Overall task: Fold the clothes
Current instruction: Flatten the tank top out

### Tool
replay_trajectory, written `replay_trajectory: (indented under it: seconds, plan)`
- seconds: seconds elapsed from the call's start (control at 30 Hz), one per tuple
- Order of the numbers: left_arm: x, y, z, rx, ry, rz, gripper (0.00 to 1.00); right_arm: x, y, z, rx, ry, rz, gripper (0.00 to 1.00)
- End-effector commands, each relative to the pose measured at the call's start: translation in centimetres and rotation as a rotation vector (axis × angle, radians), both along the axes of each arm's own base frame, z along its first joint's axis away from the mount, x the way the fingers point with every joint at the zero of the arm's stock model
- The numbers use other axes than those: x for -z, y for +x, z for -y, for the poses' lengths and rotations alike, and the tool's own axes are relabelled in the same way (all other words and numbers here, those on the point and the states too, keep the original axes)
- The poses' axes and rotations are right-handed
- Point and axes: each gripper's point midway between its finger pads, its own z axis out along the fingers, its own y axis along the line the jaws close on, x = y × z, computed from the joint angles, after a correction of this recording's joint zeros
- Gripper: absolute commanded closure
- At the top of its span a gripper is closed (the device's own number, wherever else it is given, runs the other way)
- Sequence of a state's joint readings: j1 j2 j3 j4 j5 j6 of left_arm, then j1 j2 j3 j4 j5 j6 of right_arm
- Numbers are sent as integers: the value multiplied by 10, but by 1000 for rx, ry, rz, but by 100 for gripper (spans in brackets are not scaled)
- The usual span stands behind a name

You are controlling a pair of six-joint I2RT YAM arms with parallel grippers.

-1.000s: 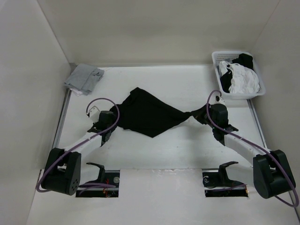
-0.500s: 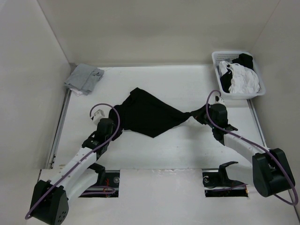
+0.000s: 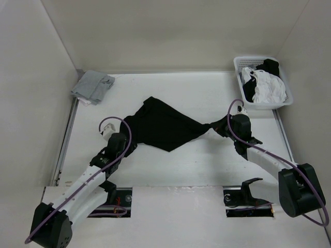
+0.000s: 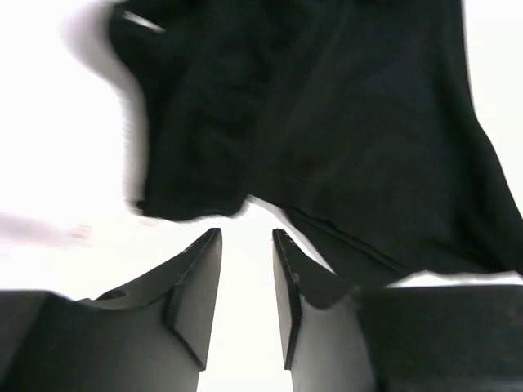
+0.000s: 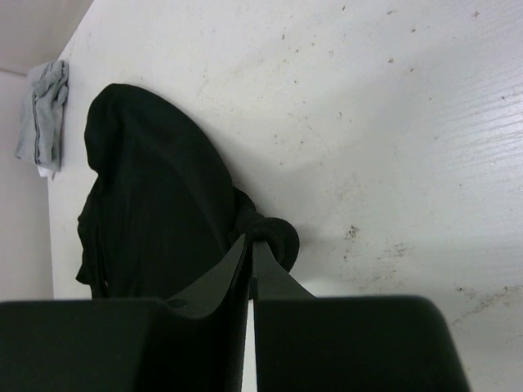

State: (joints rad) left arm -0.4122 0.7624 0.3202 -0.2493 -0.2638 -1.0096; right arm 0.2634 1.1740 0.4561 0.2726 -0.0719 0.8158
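Black clothes (image 3: 163,124) stretched across the middle, right end clamped in the closed right gripper (image 5: 248,242), left edge loose just beyond the left gripper (image 4: 247,235) with parted, empty fingers (image 4: 196,282), bare table (image 3: 196,163) in front, grey cloth (image 3: 93,86) and basket (image 3: 237,64) at far corners.

The clothes (image 3: 165,126) are matt black cloth; the table (image 3: 207,165) scuffed white.

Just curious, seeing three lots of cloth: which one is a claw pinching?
The black shirt mid-table: the right gripper is shut on its bunched end. The grey cloth and the laundry in the basket lie untouched.
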Motion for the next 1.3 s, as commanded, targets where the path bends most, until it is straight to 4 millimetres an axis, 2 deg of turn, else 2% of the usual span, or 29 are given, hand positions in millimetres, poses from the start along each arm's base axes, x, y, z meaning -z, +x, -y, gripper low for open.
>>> replay_trajectory:
  seconds: [0.0,0.1,0.2,0.37,0.57,1.03,1.27]
  plan:
    - [-15,9,32,60,-62,59,72,-21,9,-7,-16,21,79,94]
    - [-11,16,55,107,-93,59,73,-21,9,-7,-16,22,84,94]
    - [-3,26,62,110,-99,49,73,-23,9,-8,-20,25,89,94]
    - [18,42,42,36,-65,43,69,-27,6,-11,-35,32,102,94]
    - [25,48,34,6,-76,61,64,-28,5,-14,-46,34,106,94]
    - [16,45,15,-33,-77,112,68,-24,6,-19,-63,34,94,94]
    - [20,55,21,-11,-91,115,65,-26,5,-24,-83,42,101,94]
